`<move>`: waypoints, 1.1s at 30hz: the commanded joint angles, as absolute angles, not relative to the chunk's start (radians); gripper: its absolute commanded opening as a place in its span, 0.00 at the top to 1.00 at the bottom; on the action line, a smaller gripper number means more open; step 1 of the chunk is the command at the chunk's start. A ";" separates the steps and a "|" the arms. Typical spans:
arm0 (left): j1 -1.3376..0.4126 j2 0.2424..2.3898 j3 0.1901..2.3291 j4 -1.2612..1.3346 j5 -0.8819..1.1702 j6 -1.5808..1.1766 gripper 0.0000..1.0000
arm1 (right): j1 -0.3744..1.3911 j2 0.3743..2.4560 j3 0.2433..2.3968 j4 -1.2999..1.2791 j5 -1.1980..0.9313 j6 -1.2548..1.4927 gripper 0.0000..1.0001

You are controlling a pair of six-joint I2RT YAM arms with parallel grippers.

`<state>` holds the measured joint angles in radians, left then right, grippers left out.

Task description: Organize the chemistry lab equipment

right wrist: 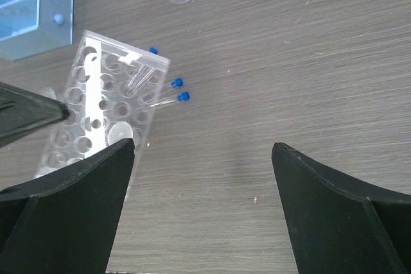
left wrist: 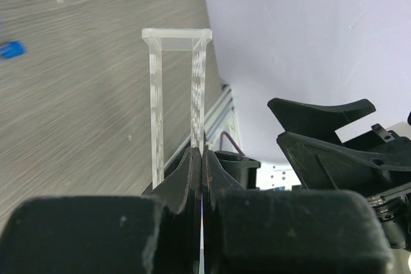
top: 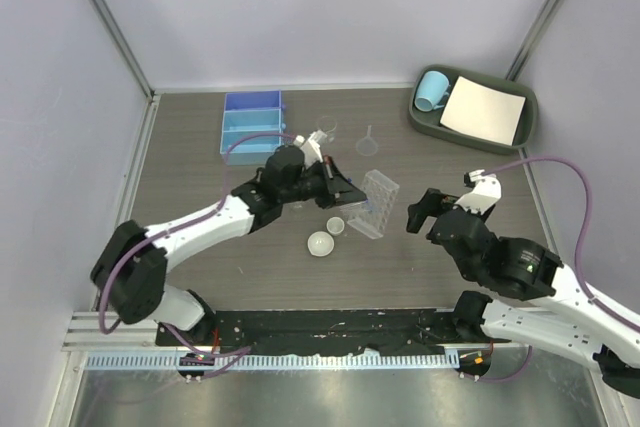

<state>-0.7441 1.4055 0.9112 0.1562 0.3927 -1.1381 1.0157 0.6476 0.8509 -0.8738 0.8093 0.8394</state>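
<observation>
The clear plastic tube rack (top: 372, 203) is held up over mid-table, tilted. My left gripper (top: 349, 195) is shut on one thin side plate of the rack (left wrist: 176, 88); the fingers (left wrist: 192, 178) are pressed together on it. In the right wrist view blue-capped tubes (right wrist: 176, 85) lie on the table beyond the rack. Two white round dishes (top: 335, 225) (top: 320, 243) lie just left of the rack. A clear funnel (top: 368, 142) and small beakers (top: 320, 137) stand behind it. My right gripper (top: 438, 205) is open and empty to the right of the rack, over bare table (right wrist: 203, 147).
A blue compartment box (top: 250, 125) stands at the back left. A green tray (top: 520, 125) at the back right holds a light-blue mug (top: 432, 89) and a white paper sheet (top: 484, 110). Grey walls close in the table.
</observation>
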 commanded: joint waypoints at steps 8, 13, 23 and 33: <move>-0.838 1.781 1.176 0.558 0.560 -1.221 1.00 | 1.012 0.667 1.018 -1.006 0.937 0.864 0.06; -0.845 1.968 1.262 0.673 0.637 -1.288 1.00 | 1.012 0.664 1.040 -0.982 0.940 0.833 0.06; -0.844 2.184 1.365 0.802 0.669 -1.356 1.00 | 1.012 0.686 1.054 -0.957 0.887 0.799 0.06; -0.844 2.324 1.428 0.859 0.687 -1.396 1.00 | 1.011 0.692 1.008 -0.914 0.859 0.785 0.06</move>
